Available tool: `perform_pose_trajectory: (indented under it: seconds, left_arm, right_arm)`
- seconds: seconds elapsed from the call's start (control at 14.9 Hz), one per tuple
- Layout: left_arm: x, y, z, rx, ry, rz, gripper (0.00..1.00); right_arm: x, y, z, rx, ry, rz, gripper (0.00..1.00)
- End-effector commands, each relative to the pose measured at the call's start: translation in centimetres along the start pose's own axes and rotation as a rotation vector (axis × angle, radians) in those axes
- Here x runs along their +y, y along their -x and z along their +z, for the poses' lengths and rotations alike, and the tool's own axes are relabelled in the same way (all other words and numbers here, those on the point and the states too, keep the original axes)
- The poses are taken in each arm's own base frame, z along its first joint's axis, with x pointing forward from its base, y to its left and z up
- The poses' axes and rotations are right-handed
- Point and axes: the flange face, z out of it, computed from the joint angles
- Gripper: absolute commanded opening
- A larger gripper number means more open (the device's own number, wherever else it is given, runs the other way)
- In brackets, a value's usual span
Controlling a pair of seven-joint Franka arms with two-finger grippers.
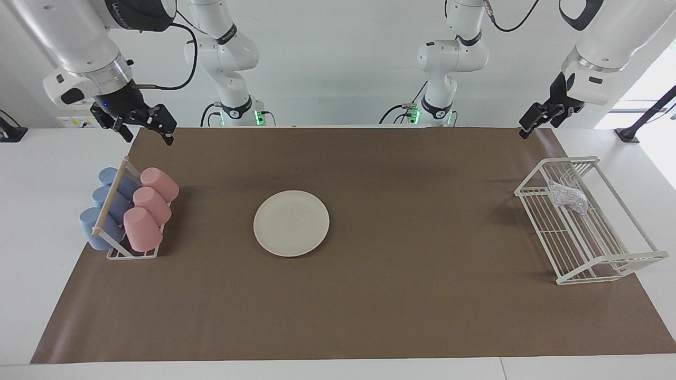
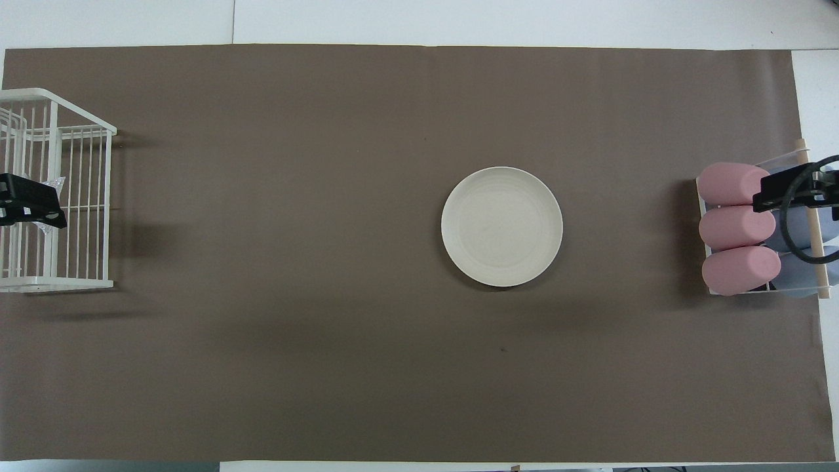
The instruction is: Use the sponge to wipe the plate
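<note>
The cream-white plate (image 1: 291,223) (image 2: 502,226) lies flat on the brown mat, about mid-table and a little toward the right arm's end. The silvery glittery sponge (image 1: 568,196) lies in the white wire rack (image 1: 529,186) (image 2: 78,134) at the left arm's end. My left gripper (image 1: 544,119) (image 2: 29,208) hangs open high above that rack and holds nothing. In the overhead view it covers nearly all of the sponge. My right gripper (image 1: 143,128) (image 2: 790,193) is open and empty, raised above the cup holder.
A holder with pink cups (image 1: 150,208) (image 2: 737,226) and blue cups (image 1: 103,211) lying on their sides stands at the right arm's end. The brown mat (image 1: 422,237) covers most of the table.
</note>
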Motion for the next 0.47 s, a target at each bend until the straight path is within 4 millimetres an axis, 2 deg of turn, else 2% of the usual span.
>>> perform_pose_trajectory:
  seconds: [0.0, 0.13, 0.2, 0.27, 0.4]
  left_arm:
    - [2.6, -1.9, 3.5, 0.027, -0.143, 0.03, 1.0]
    - [4.0, -3.8, 6.4, 0.048, -0.3, 0.077, 1.0]
    - [6.0, -5.0, 9.0, 0.057, -0.412, 0.133, 1.0]
    - [7.0, -6.1, 10.7, 0.076, -0.499, 0.171, 1.0]
    - [7.2, -8.0, 13.1, 0.115, -0.569, 0.211, 1.0]
  right_arm:
    - [-1.3, 0.4, -0.3, -0.01, -0.017, 0.063, 1.0]
    - [-1.6, 0.4, -0.3, -0.012, -0.016, 0.117, 1.0]
    - [-2.7, 0.6, -0.3, -0.013, -0.014, 0.142, 1.0]
    - [-3.1, 0.7, -0.3, -0.015, -0.013, 0.19, 1.0]
    - [-4.1, 0.9, -0.3, -0.017, -0.013, 0.267, 1.0]
